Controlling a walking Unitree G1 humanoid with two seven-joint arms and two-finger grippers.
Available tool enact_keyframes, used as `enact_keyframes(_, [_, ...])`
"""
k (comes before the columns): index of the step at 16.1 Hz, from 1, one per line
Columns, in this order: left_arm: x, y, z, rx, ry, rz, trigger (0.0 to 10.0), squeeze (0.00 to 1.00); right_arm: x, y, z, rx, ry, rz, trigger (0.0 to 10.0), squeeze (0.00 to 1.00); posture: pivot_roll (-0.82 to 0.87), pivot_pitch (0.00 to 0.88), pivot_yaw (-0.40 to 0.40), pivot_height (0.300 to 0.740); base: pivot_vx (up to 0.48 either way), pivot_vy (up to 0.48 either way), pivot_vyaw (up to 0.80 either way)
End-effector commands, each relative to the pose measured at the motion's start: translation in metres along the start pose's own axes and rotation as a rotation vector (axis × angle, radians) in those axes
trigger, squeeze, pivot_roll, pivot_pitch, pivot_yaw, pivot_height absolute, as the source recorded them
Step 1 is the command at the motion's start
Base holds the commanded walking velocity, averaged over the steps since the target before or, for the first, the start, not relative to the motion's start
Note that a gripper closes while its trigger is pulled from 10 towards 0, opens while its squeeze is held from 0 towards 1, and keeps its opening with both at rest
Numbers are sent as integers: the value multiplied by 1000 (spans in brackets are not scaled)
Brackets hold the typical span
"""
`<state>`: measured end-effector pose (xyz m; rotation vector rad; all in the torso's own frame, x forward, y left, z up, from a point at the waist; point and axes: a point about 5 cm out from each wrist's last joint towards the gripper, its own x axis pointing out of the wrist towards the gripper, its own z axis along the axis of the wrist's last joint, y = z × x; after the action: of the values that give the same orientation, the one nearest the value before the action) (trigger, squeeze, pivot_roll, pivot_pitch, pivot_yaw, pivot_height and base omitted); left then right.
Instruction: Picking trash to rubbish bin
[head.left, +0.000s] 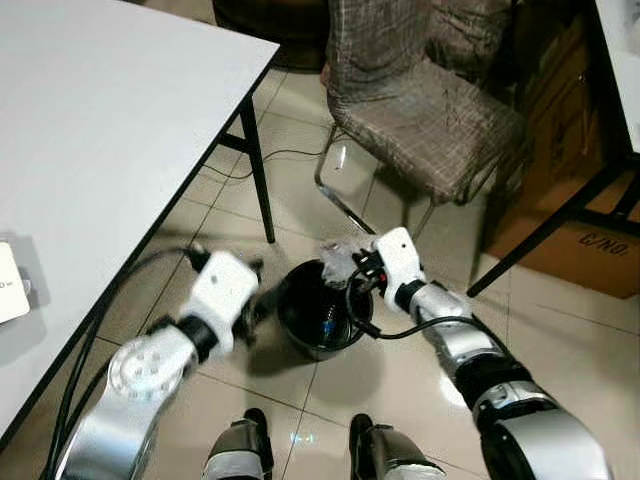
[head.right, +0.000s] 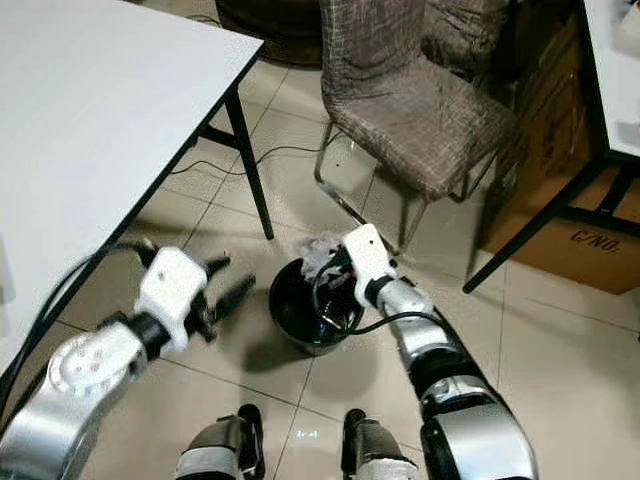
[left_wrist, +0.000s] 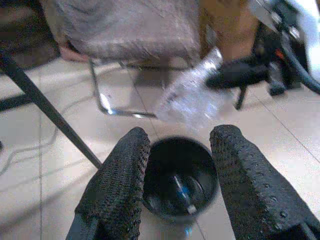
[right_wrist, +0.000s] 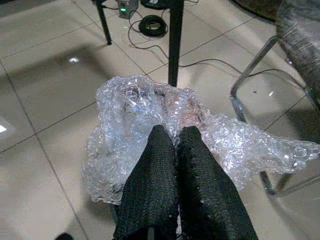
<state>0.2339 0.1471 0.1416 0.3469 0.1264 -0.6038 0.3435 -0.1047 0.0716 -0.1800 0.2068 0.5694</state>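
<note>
At centre frame our right gripper (right_wrist: 172, 145), its 2 fingers pinched on a bubble-wrap wad (right_wrist: 150, 115), hangs over the far rim of the black rubbish bin (head.left: 320, 305); we judge this the drop step, needing only release. Left gripper (left_wrist: 177, 170), fingers wide, waits lower left. Cardboard box (head.left: 590, 250) reads partly "C/NO."

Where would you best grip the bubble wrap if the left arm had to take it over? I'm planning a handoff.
Probably the loose crumpled flap of the bubble wrap that sticks out past the right gripper, which pinches its middle above the bin. The left gripper is open and faces it, so come in from the robot's left and close on that soft free edge.
</note>
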Motion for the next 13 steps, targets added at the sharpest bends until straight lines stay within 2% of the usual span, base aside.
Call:
enact_keyframes(1, [-4,-7,1,16,4,-29,10000,0,-4,7,-15,26,45,14,10000,0,81,291,-39,740,0,0,0])
enact_keyframes(4, [-4,-5,3,6,-7,-21,10000,0,-1,1,-8,9,31,-25,10000,0,92,288,-39,740,0,0,0])
enact_keyframes(5, [-4,-3,5,6,-10,-26,10000,0,2,-11,3,23,15,-90,10000,0,97,285,-38,740,0,0,0])
enact_keyframes(7, [-4,-3,5,16,-6,-33,10000,0,5,-17,12,13,7,-104,10000,0,99,281,-35,740,0,0,0])
enact_keyframes(9, [-5,0,7,20,-9,-29,10000,0,10,-19,24,6,-11,-86,10000,0,98,283,-36,740,0,0,0])
enact_keyframes(13, [-3,2,11,17,-18,-21,10000,0,14,-16,31,-48,-5,-42,10000,0,107,287,-34,740,0,0,0])
